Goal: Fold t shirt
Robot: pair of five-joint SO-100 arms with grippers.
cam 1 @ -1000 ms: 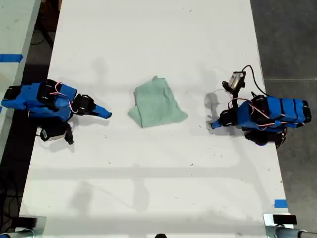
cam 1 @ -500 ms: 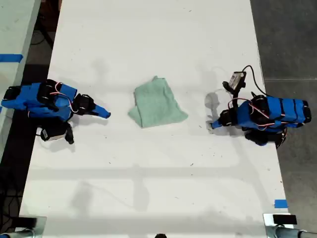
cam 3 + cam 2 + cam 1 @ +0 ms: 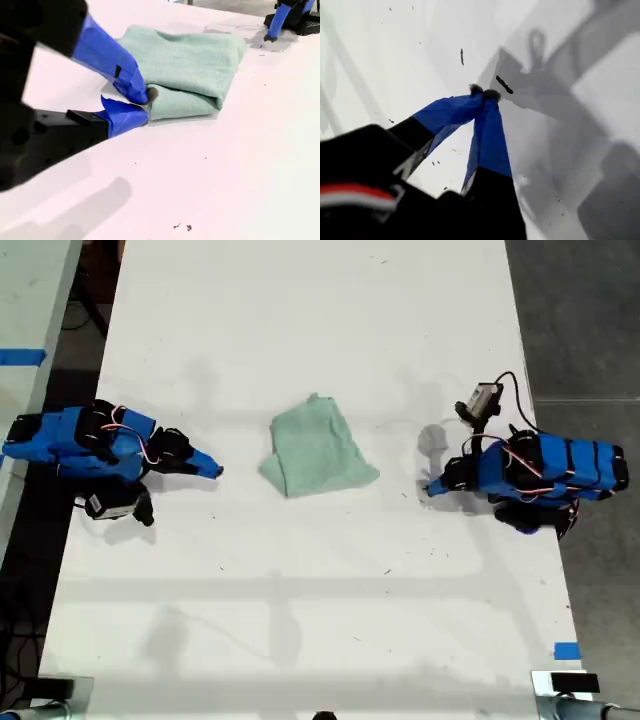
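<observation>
- T shirt [image 3: 318, 446], pale mint, folded, centre of table [image 3: 300, 620] in exterior view.
- First gripper [image 3: 484, 92] jaws closed, empty, over bare tabletop.
- Second gripper [image 3: 145, 102] closed, empty, near shirt edge.

My first gripper [image 3: 484, 93] and second gripper [image 3: 142, 102] rest low, fingers together.
</observation>
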